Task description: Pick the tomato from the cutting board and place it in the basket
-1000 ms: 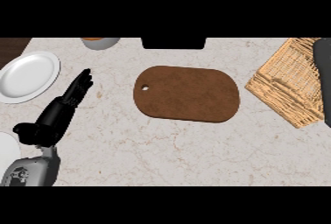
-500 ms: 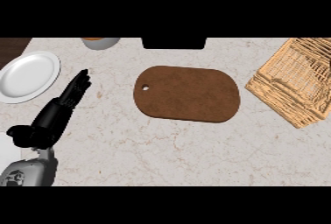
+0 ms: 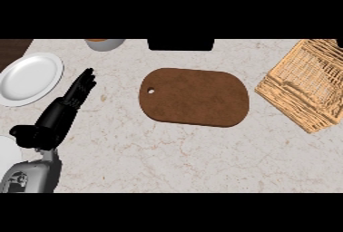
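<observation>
The brown cutting board [image 3: 194, 97] lies in the middle of the counter with nothing on it. No tomato shows in the head view. The woven basket [image 3: 308, 84] stands at the right edge, and I cannot see what is inside it. My left hand [image 3: 67, 108] rests at the left, open, with straight fingers pointing up and to the right, past the plate. It is well apart from the board. My right hand is out of view.
A white plate [image 3: 30, 79] lies at the far left, just left of my left hand's fingers. A grey cup [image 3: 105, 43] and a black object [image 3: 181, 44] sit at the back edge. Part of another white item [image 3: 5, 154] shows at the lower left.
A dark shape, likely my right arm, that showed over the basket's top corner one second ago has left the view. The left hand has barely moved.
</observation>
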`<state>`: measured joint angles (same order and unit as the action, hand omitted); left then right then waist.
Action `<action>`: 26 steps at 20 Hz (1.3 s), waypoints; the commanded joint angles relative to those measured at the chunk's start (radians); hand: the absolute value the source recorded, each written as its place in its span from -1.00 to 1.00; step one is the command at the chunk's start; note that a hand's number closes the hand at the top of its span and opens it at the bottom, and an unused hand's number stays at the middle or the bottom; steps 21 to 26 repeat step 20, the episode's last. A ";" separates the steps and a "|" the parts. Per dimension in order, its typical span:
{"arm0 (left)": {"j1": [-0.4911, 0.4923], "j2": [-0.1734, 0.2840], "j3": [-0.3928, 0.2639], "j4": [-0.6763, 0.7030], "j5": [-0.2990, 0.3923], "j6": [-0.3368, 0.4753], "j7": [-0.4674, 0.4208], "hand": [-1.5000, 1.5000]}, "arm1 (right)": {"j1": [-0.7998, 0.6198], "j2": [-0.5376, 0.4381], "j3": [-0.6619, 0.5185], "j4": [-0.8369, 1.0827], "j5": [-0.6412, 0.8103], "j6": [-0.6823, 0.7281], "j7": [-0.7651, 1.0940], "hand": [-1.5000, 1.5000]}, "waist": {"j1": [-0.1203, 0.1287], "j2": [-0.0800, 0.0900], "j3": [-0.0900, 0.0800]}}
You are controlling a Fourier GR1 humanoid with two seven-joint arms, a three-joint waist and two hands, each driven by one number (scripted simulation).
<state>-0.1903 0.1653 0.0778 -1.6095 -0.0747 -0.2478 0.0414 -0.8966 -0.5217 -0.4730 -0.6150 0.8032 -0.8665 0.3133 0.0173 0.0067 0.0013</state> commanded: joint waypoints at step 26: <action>0.048 -0.003 -0.002 -0.023 -0.014 -0.004 -0.013 0.00 | 0.003 -0.110 -0.195 -0.017 -0.412 0.115 -0.284 -1.00 | -0.017 -0.009 -0.001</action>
